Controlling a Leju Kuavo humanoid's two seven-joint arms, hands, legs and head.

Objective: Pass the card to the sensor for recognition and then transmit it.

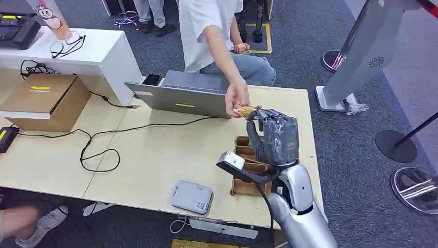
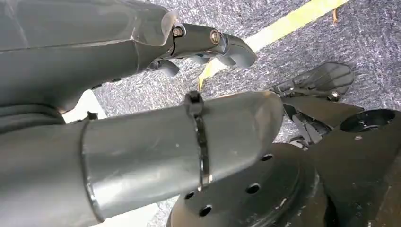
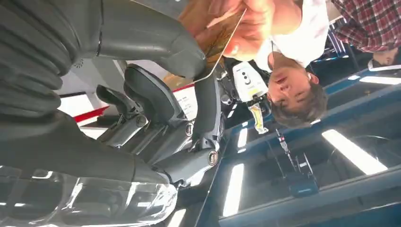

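My right hand (image 1: 274,135) was raised over the far right part of the table (image 1: 155,155), fingers pointing up, and the card (image 1: 245,110) sat at its fingertips. In the right wrist view the card (image 3: 215,33) lay between my thumb (image 3: 156,40) and a dark finger (image 3: 207,101), so I judged it pinched, the other fingers only loosely curled. A person's hand (image 1: 236,98) reached down from across the table and had hold of the same card at its far edge; both of us were on it, and I could not tell whose grip carried it.

My left hand (image 2: 208,45) hung low over grey carpet, fingers open with nothing between them, as far as that close view let me judge.

Nearer to me on the table lay a flat grey box with a small label, which I took to be the sensor (image 1: 192,196), well apart from the card. A cardboard holder (image 1: 248,170) stood below my right hand, a laptop (image 1: 181,95) beyond it.

My reading: with the card away from the sensor and at the person's fingers, this was the handover stage. Letting go was what remained; whether the scan was done, I could not confirm.
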